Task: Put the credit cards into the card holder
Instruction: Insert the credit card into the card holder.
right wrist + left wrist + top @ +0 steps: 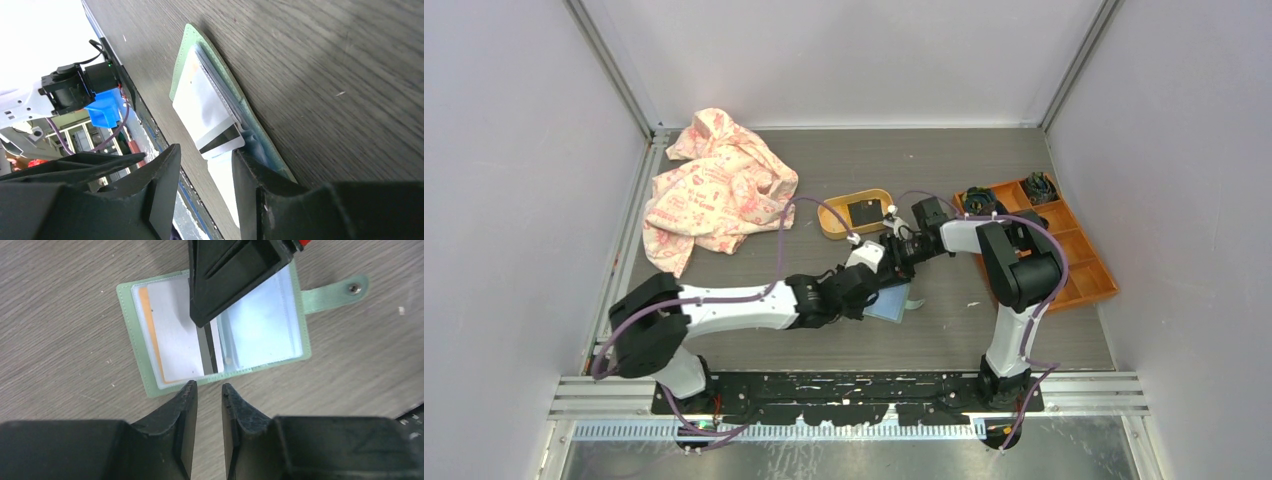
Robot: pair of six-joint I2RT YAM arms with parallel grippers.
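We find the sage-green fold-over card holder (265,330), frame centre, just beyond the narrowly parted, empty left gripper (209,390); right gripper (205,154) parted wider.

The card holder (260,325) lay open and flat on the worktop (944,335), toward the middle of the near edge. It was sage-green with clear inner pockets, and its snap strap (345,290) was extended sideways. A white card (172,340) with a dark stripe lay on the half opposite the strap, stripe beside the fold. A black card (862,212) lay in the oval tray (829,222).
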